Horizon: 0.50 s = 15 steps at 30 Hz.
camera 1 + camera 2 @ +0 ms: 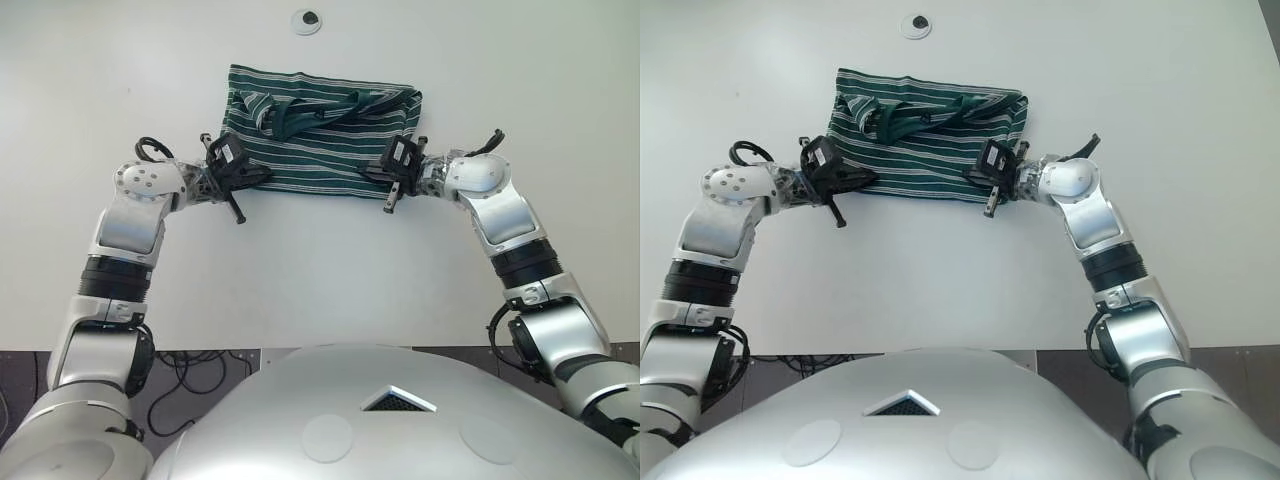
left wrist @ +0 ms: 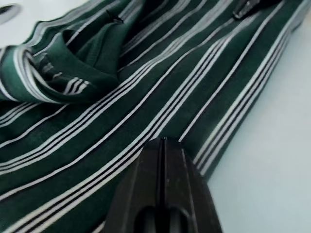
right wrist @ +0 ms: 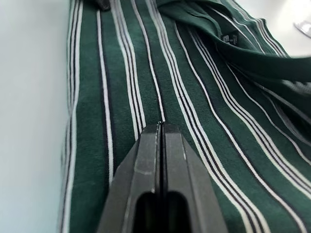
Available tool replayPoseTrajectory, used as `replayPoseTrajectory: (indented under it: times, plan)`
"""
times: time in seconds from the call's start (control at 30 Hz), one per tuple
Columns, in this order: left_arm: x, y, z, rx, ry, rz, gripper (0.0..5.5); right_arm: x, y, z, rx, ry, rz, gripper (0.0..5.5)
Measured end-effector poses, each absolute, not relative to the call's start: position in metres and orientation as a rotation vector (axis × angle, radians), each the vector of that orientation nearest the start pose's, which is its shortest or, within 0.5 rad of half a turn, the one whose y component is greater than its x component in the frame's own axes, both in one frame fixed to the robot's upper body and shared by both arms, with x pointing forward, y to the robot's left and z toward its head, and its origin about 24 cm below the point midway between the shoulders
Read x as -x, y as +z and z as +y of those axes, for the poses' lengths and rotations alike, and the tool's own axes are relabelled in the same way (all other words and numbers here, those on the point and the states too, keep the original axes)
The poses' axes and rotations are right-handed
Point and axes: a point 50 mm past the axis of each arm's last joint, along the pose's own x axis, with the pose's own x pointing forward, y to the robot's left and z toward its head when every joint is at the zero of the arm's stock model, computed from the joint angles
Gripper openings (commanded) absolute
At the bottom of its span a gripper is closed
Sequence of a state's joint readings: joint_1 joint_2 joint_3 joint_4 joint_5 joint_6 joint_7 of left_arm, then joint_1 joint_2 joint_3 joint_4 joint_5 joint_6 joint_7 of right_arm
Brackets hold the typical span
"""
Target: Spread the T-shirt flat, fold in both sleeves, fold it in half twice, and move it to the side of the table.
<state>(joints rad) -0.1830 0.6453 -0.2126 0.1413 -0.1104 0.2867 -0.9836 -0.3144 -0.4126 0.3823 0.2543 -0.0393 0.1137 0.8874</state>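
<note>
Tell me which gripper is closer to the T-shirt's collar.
Left. The left gripper rests on the T-shirt's near edge, close by the collar; the right gripper rests on that edge toward the opposite side.

Near corners of T-shirt [image 1: 320, 135] hidden under left gripper [image 2: 163, 143] and right gripper [image 3: 160, 127]; small round disc [image 1: 307, 21] beyond too tiny to identify.

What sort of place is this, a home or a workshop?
Probably a lab or test room: a plain white table with a round fitting set in it, loose cables on the floor, and one striped T-shirt.
</note>
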Motion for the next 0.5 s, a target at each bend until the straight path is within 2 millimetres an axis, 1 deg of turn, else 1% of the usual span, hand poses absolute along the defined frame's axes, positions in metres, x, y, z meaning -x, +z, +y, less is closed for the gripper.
replayPoseTrajectory:
  times: [0.1,0.2,0.27,0.3,0.33,0.37,0.43,0.5]
  plan:
    - [-0.231,0.04,0.208,-0.331,-1.09,0.633,0.0,-0.255,0.027,-0.13,0.516,1.241,0.39,0.02]
    - [-0.208,0.043,0.207,-0.285,-1.121,0.691,0.0,-0.236,0.029,-0.137,0.514,1.32,0.428,0.02]
    - [-0.192,0.045,0.207,-0.253,-1.129,0.719,0.0,-0.219,0.032,-0.145,0.513,1.376,0.472,0.02]
    - [-0.188,0.046,0.207,-0.237,-1.122,0.725,0.0,-0.214,0.034,-0.148,0.512,1.387,0.482,0.02]
    - [-0.185,0.048,0.207,-0.211,-1.103,0.729,0.0,-0.21,0.035,-0.149,0.505,1.392,0.491,0.02]
    - [-0.188,0.053,0.208,-0.202,-1.08,0.709,0.0,-0.21,0.036,-0.15,0.503,1.378,0.49,0.02]
    - [-0.2,0.065,0.206,-0.18,-1.043,0.642,0.0,-0.214,0.038,-0.149,0.49,1.351,0.491,0.02]
    - [-0.209,0.073,0.2,-0.156,-1.046,0.595,0.0,-0.223,0.042,-0.15,0.492,1.309,0.485,0.02]
